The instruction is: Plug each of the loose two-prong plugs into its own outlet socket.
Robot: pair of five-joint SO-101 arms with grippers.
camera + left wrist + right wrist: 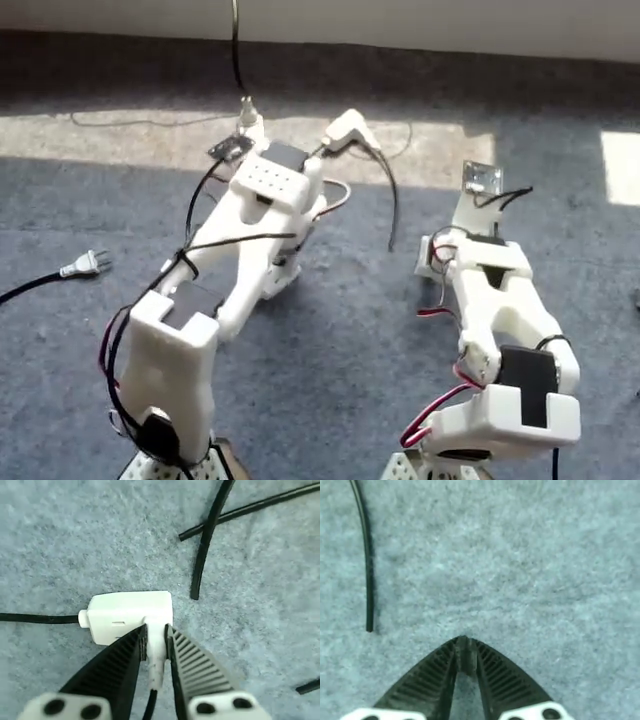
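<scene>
In the left wrist view a white outlet socket block [127, 614] lies on the grey carpet, its black cord running off to one side. My left gripper [156, 630] is shut on a white two-prong plug [156, 656] whose front end meets the side of the block; the plug's black cord [150, 702] trails back between the fingers. In the high view the same socket [347, 129] is hidden under the left arm. A second loose plug [86, 264] lies far left on the carpet. My right gripper [465, 647] is shut above bare carpet, holding nothing.
A loose black cable end [193, 596] lies near the socket block, seen from above as a cable end [391, 246] between the arms. Another cable end [369, 626] lies beside my right gripper. Sunlit carpet [120, 140] runs along the back.
</scene>
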